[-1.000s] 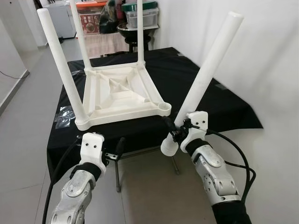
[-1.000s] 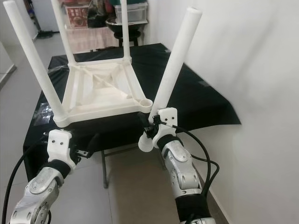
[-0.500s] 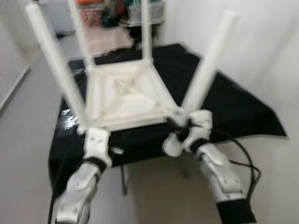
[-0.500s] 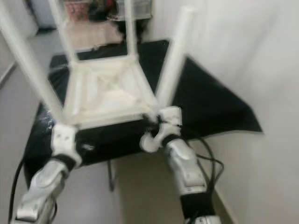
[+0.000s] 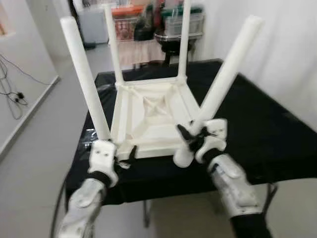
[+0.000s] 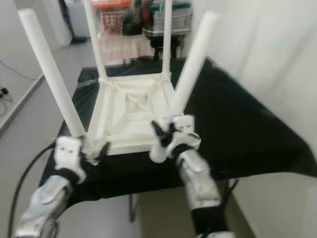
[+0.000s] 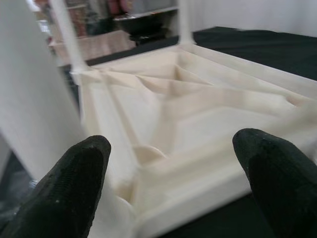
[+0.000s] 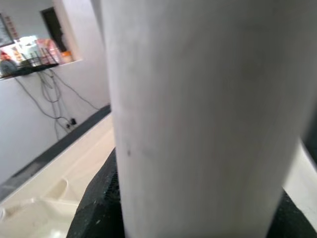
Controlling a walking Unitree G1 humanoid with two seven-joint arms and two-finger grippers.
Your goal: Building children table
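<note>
My right gripper [image 5: 190, 140] is clamped on a loose white table leg [image 5: 225, 74], tilted, lower end at the near right corner of the upturned white children's table [image 5: 148, 116] on the black-covered table [image 5: 257, 134]. My left gripper [image 5: 128, 156] is spread wide, fingers [image 7: 74, 188] flanking the near left corner beside a fitted leg [image 5: 86, 84].

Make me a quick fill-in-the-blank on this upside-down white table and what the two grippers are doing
The white plastic children's table lies upside down on a ___ cloth.
So far ___ white legs stand fixed in its corners.
The right gripper is shut on the loose white leg, while the left gripper is ___ at the near-left corner.

Missing words: black; three; open
</note>
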